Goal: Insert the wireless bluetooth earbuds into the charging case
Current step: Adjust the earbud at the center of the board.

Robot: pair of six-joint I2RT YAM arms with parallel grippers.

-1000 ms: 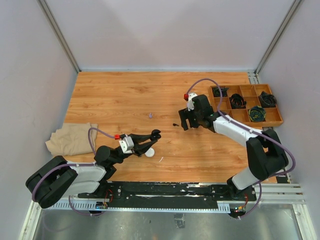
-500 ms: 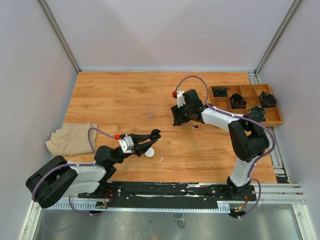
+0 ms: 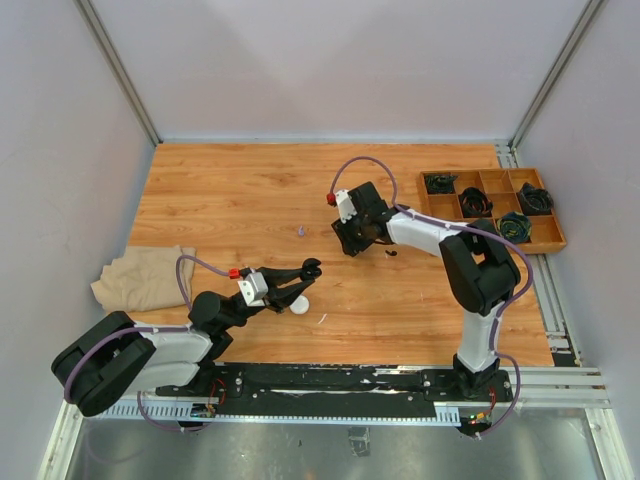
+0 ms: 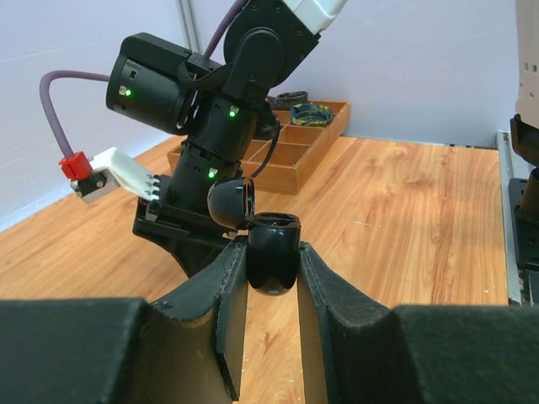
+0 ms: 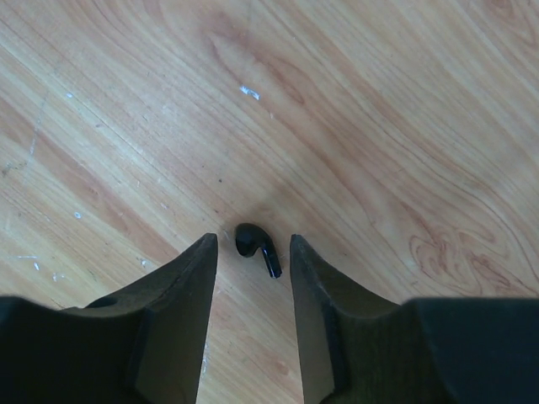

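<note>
Right gripper point(image 5: 253, 242): jaws narrow, not yet pinching, astride black earbud point(image 5: 249, 239) lying on wooden table point(image 5: 379, 126). Left gripper point(image 4: 269, 248): clamped on open black charging case point(image 4: 271, 268). Centre on bulb; close gently; avoid flicking stem.

A wood-grain bench point(image 3: 230, 190) shows pale scuffs just ahead of the right fingers point(image 5: 181, 311). Plain grey-lilac walls point(image 3: 330, 60) close it in on three sides, with metal posts point(image 3: 118, 70) at the far corners. Well left of the left fingers point(image 3: 303, 271) lies a folded tan cloth point(image 3: 140, 278). Far right of the right fingers sits a wooden compartment tray point(image 3: 545, 247). The light is soft and even.
</note>
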